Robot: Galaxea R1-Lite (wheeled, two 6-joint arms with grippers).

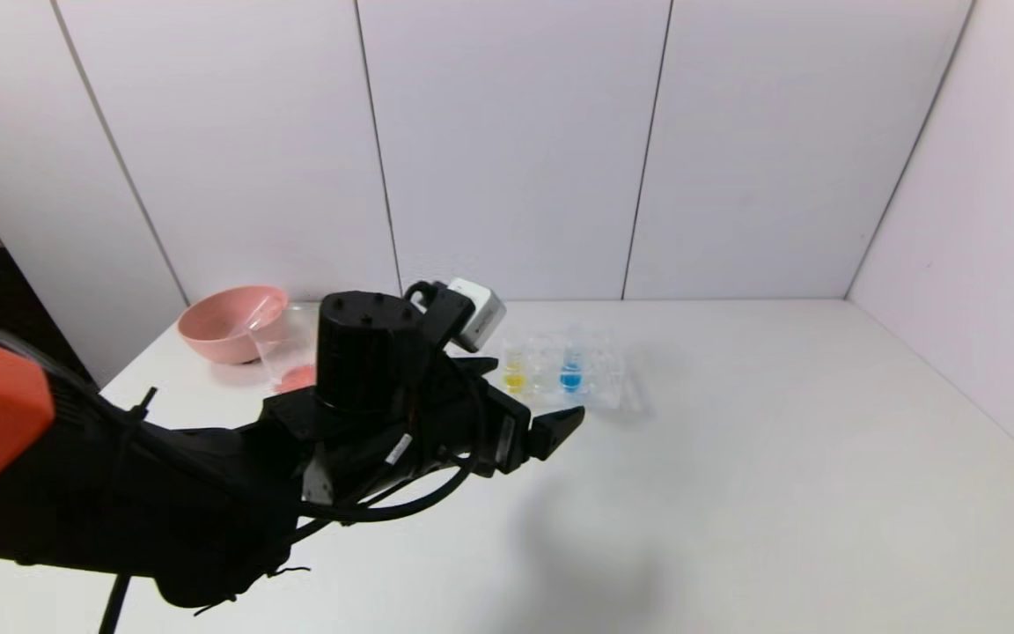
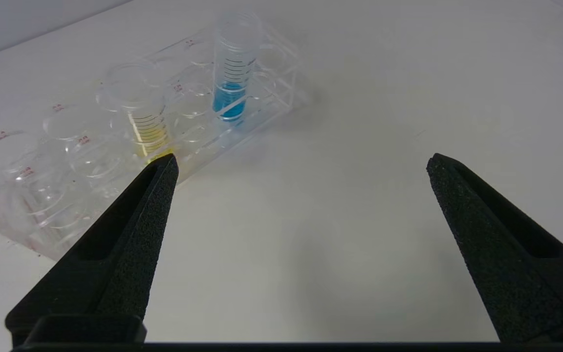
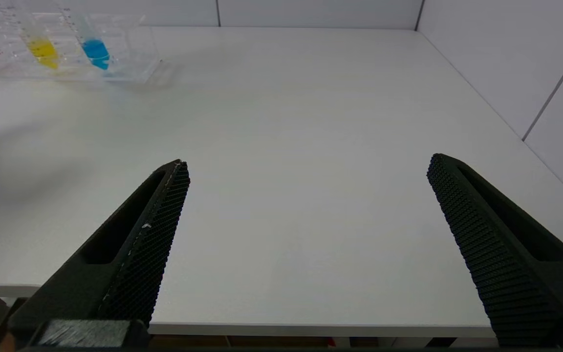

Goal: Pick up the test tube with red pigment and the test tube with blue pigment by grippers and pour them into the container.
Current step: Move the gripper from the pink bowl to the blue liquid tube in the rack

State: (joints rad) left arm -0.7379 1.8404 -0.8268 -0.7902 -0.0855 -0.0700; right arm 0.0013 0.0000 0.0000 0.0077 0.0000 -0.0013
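While the test tube with blue pigment [image 2: 232, 73] stands upright in the clear rack [image 2: 86, 161] toward the desk's far edge, the left gripper [image 2: 301, 164], jaws wide and empty, hovers just short of it, nearer than the right gripper [image 3: 306, 166].

Clearance around the clear plastic tube rack [image 1: 573, 374] on the white table [image 1: 736, 458].
Bare tabletop lies right of and before the rack; the wide-open left gripper [image 2: 301, 164] hovers just before it; a pink bowl [image 1: 230, 323] and clear glass beaker [image 1: 285, 352] stand left.
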